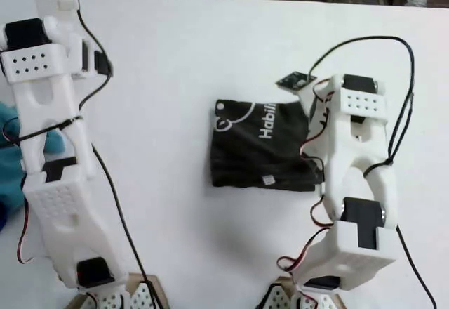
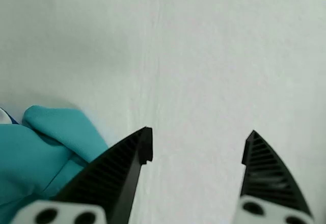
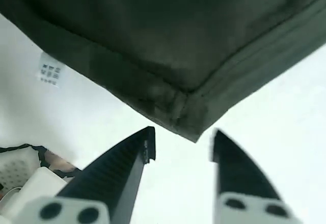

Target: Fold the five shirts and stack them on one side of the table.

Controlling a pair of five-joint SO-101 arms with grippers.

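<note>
A folded black shirt [image 1: 256, 144] with white print lies in the middle of the white table [image 1: 175, 56]. My right arm leans over its right edge. Close up, the right gripper [image 3: 182, 145] is open, its fingers hovering just off a hemmed corner of the black shirt [image 3: 168, 46], which carries a small white label [image 3: 49, 71]. A teal shirt [image 1: 12, 161] is bunched at the table's left edge, beside my left arm. The left gripper [image 2: 197, 145] is open over bare table, with the teal shirt [image 2: 41, 147] next to one finger [image 2: 122, 168].
Black and red cables trail from both arms across the table. The arm bases stand at the near edge. Bare table lies between the arms and toward the far edge.
</note>
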